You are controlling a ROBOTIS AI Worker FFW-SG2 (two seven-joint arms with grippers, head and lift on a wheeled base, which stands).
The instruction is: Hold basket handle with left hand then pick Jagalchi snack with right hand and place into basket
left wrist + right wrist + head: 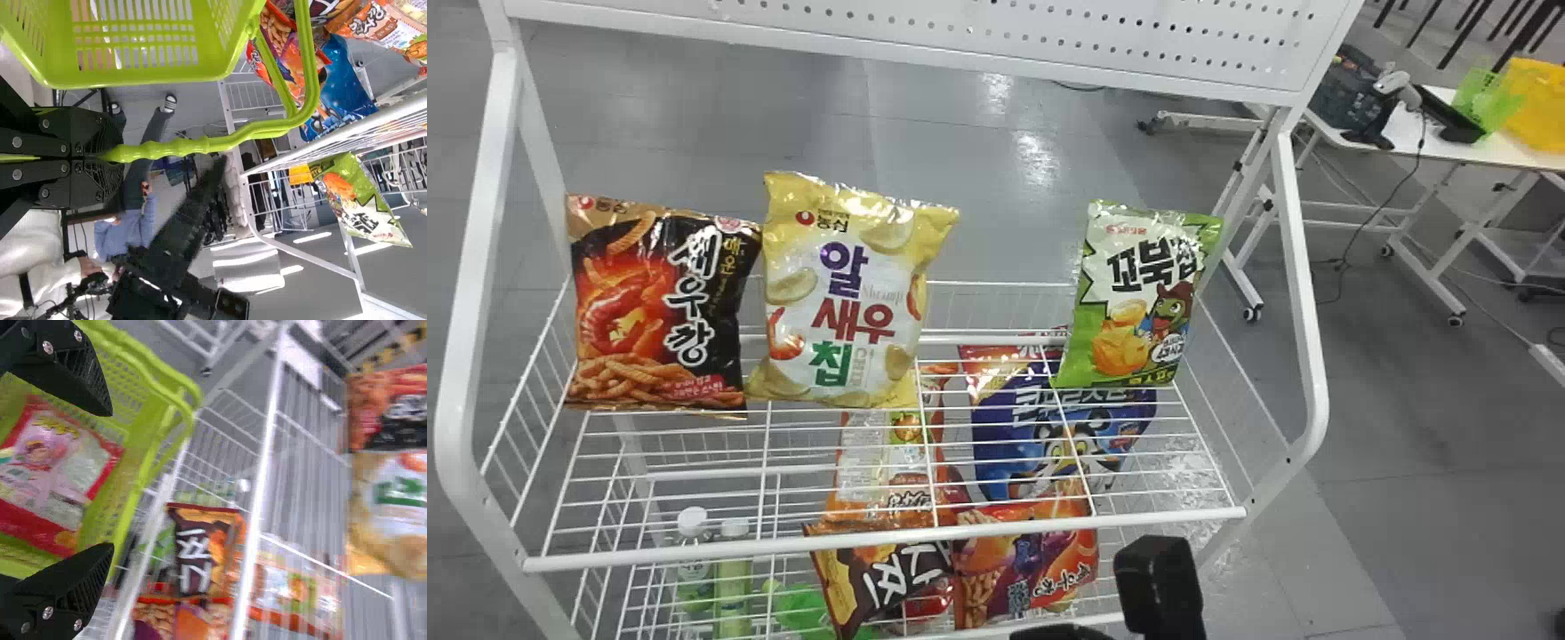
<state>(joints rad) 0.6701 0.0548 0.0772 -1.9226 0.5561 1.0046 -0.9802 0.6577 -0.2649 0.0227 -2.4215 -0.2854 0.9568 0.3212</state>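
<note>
White wire rack (885,538) is seen first: its base is cut off by the head view's bottom edge, and lower-shelf stock is partly masked by wires. Basket (157,360) is found in front of the rack, close to its rail; both wrist views crop it. On the upper shelf three bags are stood: black one (660,311) and yellow one (845,302) side by side, green one (1138,298) well apart, to the right. Below, blue bag (1049,427) is half covered by shelf bars.

Jagalchi snack (57,477) is located inside the basket, printed face up; one side is cut off by the frame. Long axis is run roughly along the rack-side basket wall, as far as can be judged with part cropped. Title end is pointed away from the nearer rim corner by the lower finger.

Right gripper (1107,591) is cropped at the head view's bottom edge; in its wrist view it is spread wide above the basket, nothing gripped. Left gripper (110,153) is closed on the green basket handle (220,143); the clamped stretch is hidden by its fingers.
</note>
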